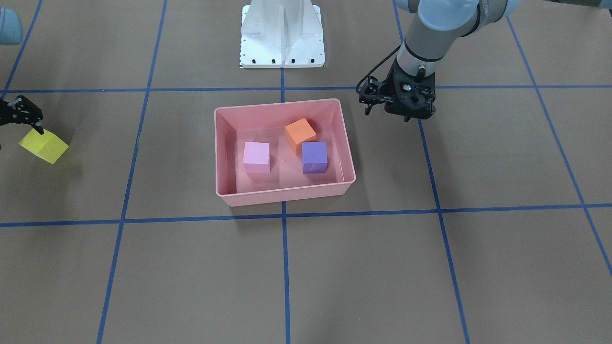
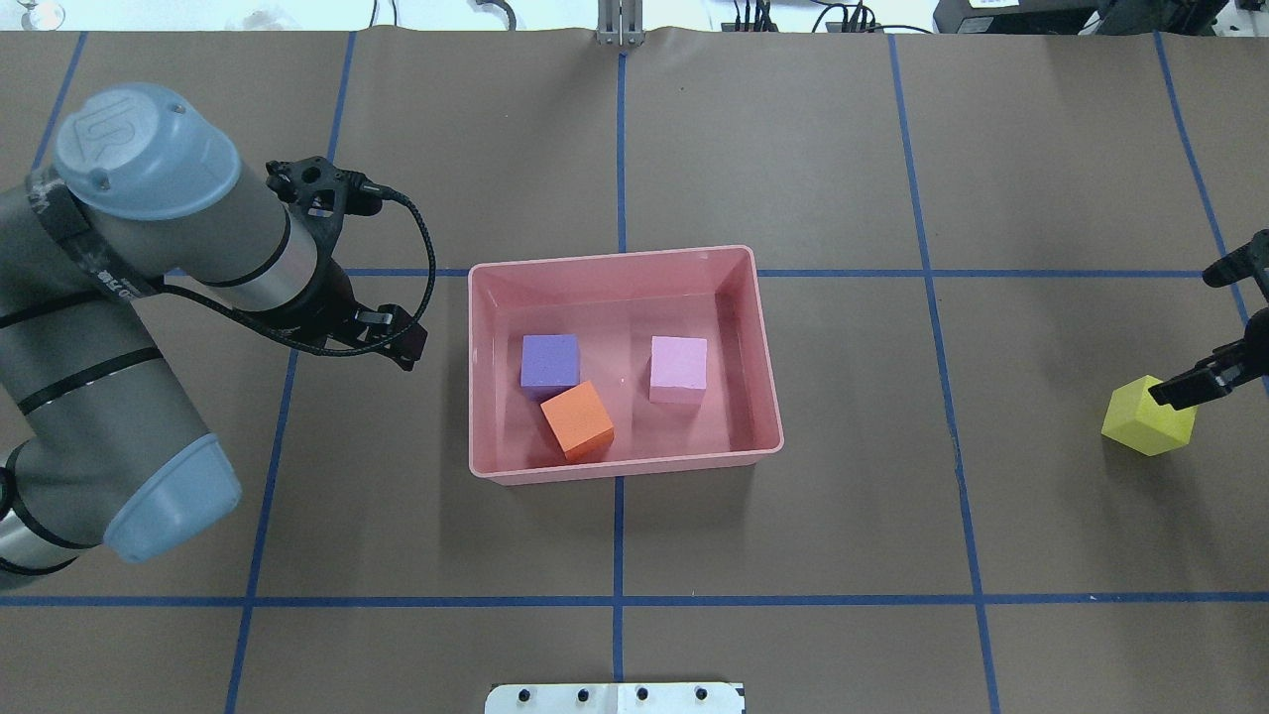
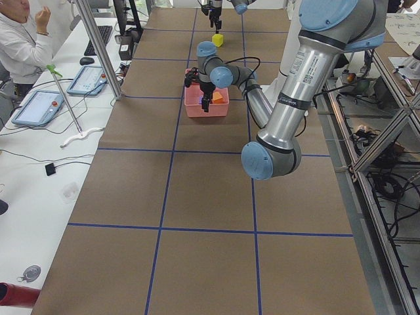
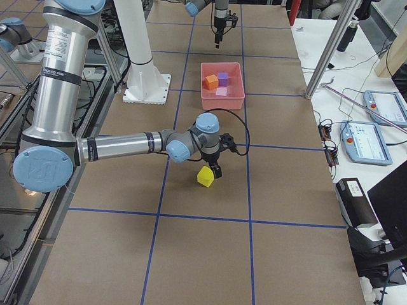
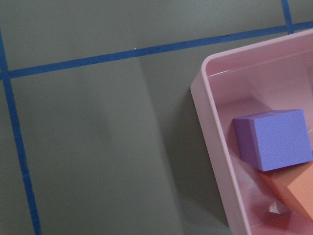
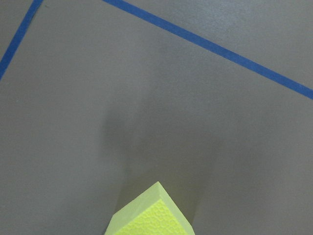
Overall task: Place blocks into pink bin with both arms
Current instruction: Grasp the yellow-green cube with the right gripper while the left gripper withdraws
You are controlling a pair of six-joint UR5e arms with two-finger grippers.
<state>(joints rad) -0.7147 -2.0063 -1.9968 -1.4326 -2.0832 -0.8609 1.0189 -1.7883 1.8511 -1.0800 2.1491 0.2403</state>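
The pink bin (image 1: 282,198) sits mid-table and holds the light pink cube (image 1: 256,156), the purple cube (image 1: 314,156) and the orange cube (image 1: 300,134). The orange cube leans against the purple one. The yellow cube (image 1: 44,145) rests on the table far out on my right side (image 2: 1148,416). My right gripper (image 2: 1185,337) is open above it, with the fingertips clear of the cube's top. My left gripper (image 2: 402,337) hangs just outside the bin's left wall. It looks open and empty. The left wrist view shows the bin's corner (image 5: 210,117) and the purple cube (image 5: 274,139).
The white pedestal (image 1: 282,33) stands at the robot's side of the table, behind the bin. Blue tape lines cross the brown table cover. The left arm's elbow (image 2: 149,496) hangs over the table's left part.
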